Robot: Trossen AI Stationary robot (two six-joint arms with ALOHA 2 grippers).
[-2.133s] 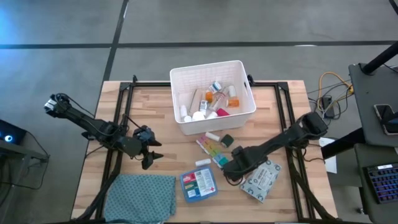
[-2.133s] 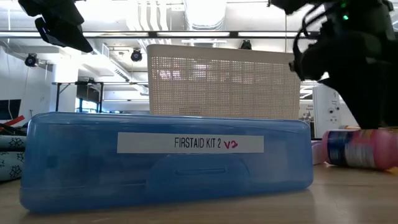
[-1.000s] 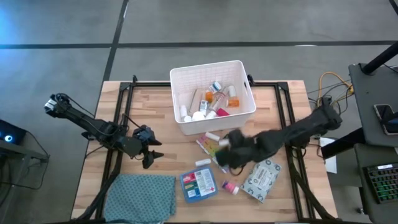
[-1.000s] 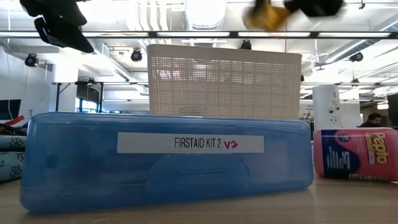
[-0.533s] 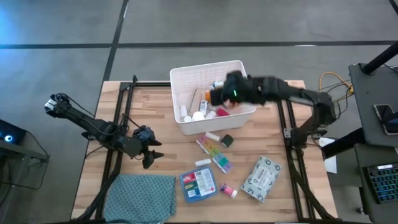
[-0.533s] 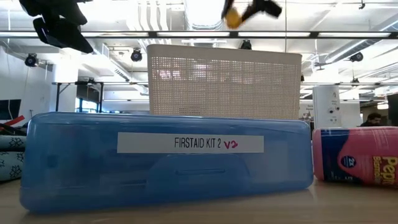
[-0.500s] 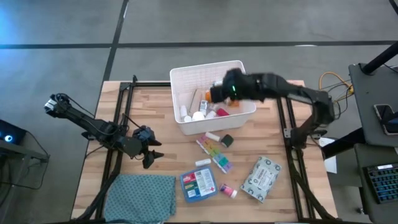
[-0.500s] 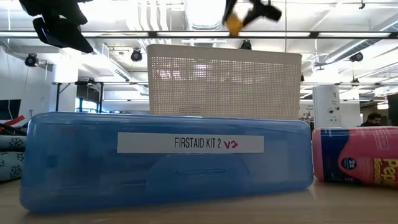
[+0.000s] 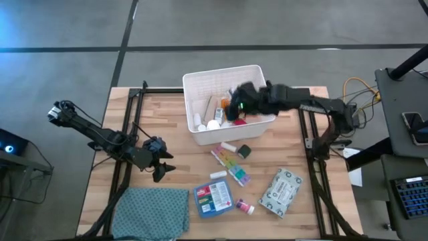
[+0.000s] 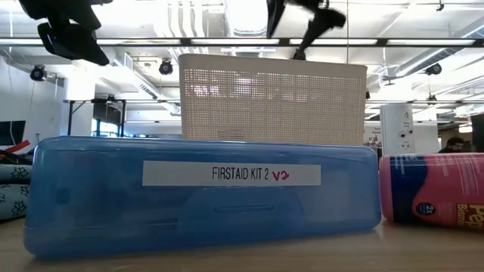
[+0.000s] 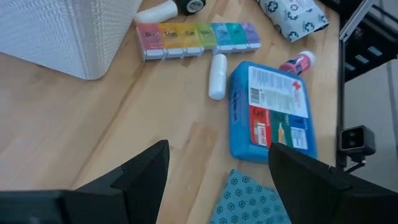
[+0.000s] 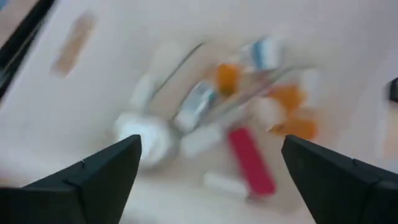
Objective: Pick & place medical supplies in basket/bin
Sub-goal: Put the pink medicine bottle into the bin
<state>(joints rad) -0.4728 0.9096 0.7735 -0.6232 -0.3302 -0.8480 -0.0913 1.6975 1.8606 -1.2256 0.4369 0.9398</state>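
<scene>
High view: the right gripper (image 9: 235, 107) is hanging over the white bin (image 9: 194, 86) at the far middle of the wooden table (image 9: 180, 174), its two fingers spread wide and gripping nothing, as the right wrist view confirms with both dark fingers (image 12: 93, 171) standing far apart above the bin's contents. Inside the bin, white bottles, orange containers (image 12: 227, 76) and a pink tube (image 12: 249, 158) are lying in a loose heap, blurred in that view.

On the table just in front of the bin, a small white tube (image 9: 229, 146) and a dark cap (image 9: 245, 152) are lying beside the multicoloured pill organiser strip (image 9: 231, 165). Nearer the front edge, the blue first-aid box (image 9: 213, 198) is sitting flat with another white tube (image 9: 218, 175) just behind it, a pink bottle (image 9: 246, 204) on its side to its right, and the patterned wipes pack (image 9: 279, 192) beyond that. A teal patterned cloth (image 9: 147, 213) is lying folded at the front left corner.

The left gripper (image 9: 160, 167) is waiting over the left side of the table, well apart from the supplies, its fingers (image 11: 140, 177) parted and empty.
</scene>
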